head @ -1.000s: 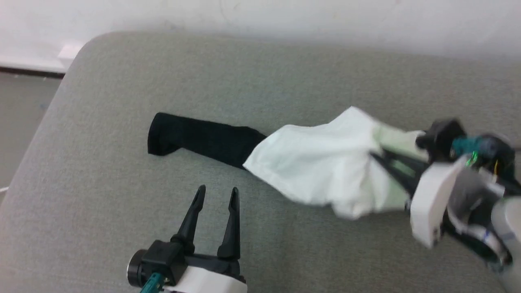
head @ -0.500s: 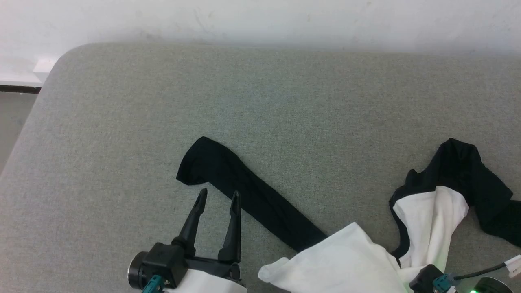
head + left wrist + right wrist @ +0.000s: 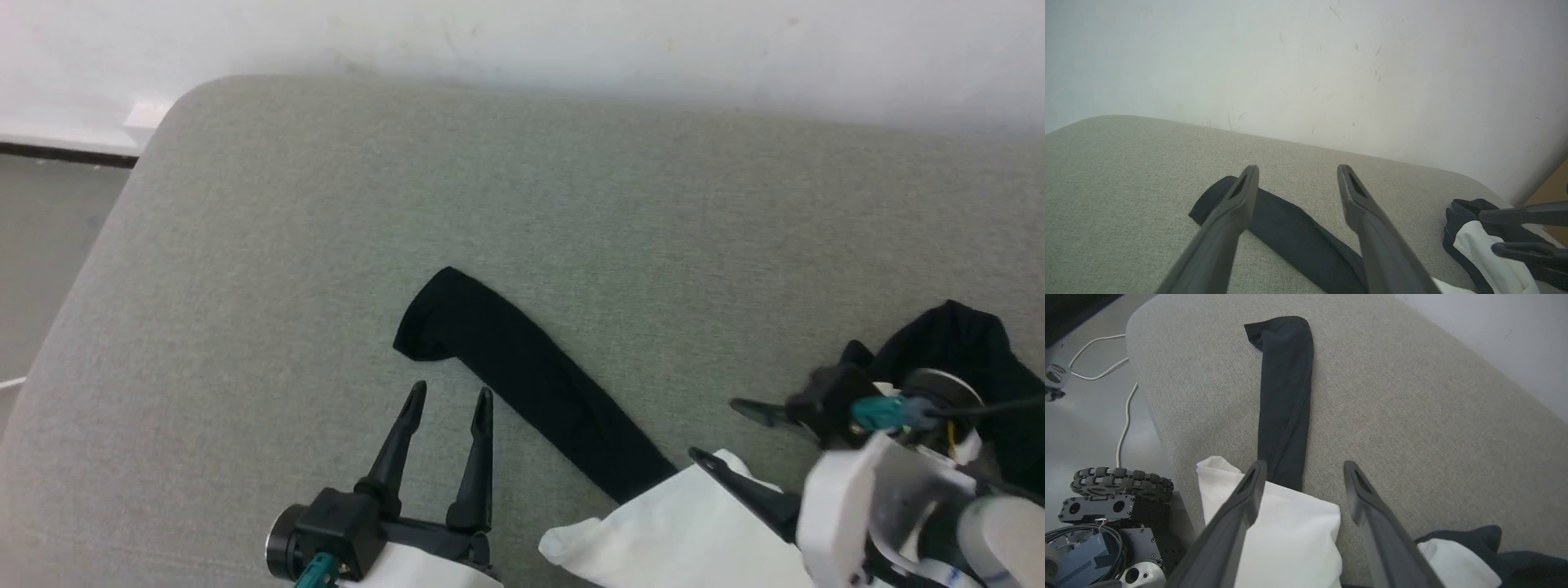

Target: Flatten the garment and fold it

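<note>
On the near right part of a grey-green woven upholstered cushion (image 3: 326, 204) lies the garment (image 3: 661, 531), a soft T-shirt, crumpled rather than spread. Its white body (image 3: 1290, 531) is heaped at the cushion's near edge, one long black sleeve (image 3: 522, 367) runs out flat toward the middle, and the other black shoulder (image 3: 980, 351) is bunched at the right.

It looks light and limp. It should drape, fold over itself and hold no shape when lifted, and the rough weave beneath will likely drag at it. A pinch on a single layer at a firm edge seems best: the sleeve cuff, a shoulder seam or a hem corner, not the heaped middle.

The right gripper (image 3: 714, 427) hangs just above the white heap, fingers spread wide, gripping nothing. The left gripper (image 3: 451, 389) hovers beside the flat sleeve, fingers likewise parted and empty. Behind the cushion rises a plain white wall (image 3: 571, 33)
</note>
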